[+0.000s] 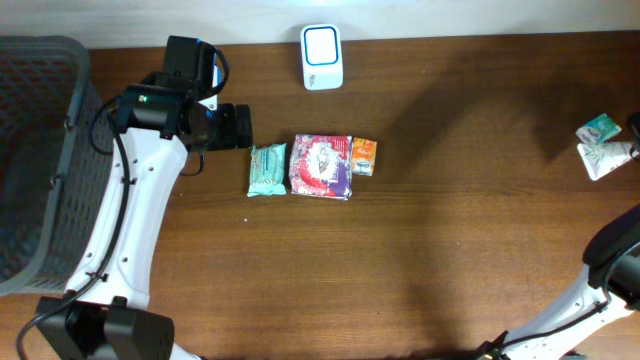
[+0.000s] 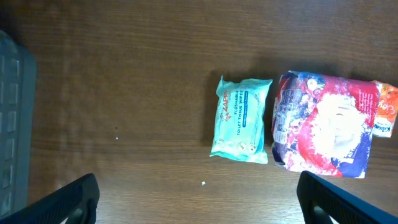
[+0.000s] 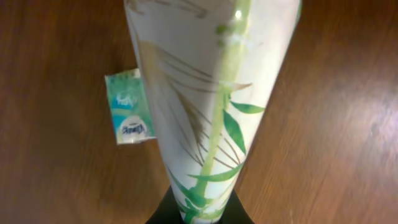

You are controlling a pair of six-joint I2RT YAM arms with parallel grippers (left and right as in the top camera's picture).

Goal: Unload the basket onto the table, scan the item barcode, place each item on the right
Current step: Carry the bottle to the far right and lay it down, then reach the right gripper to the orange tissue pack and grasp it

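Three items lie in a row mid-table: a teal wipes pack [image 1: 267,169] [image 2: 241,118], a red-and-blue printed pack [image 1: 321,166] [image 2: 326,123] and a small orange packet [image 1: 363,156] [image 2: 387,109]. The white barcode scanner [image 1: 322,57] stands at the back edge. My left gripper [image 1: 240,127] [image 2: 201,205] hovers just left of the wipes pack, open, with only bare wood between its fingers. At the far right, my right gripper [image 3: 200,210] is shut on the narrow end of a white pack with green bamboo print [image 3: 208,81] [image 1: 608,158], held above the table.
A grey mesh basket [image 1: 40,160] fills the left edge of the table. A small teal packet [image 1: 598,128] [image 3: 129,107] lies on the wood beside the bamboo-print pack. A tiny white speck [image 2: 203,183] sits near the left gripper.
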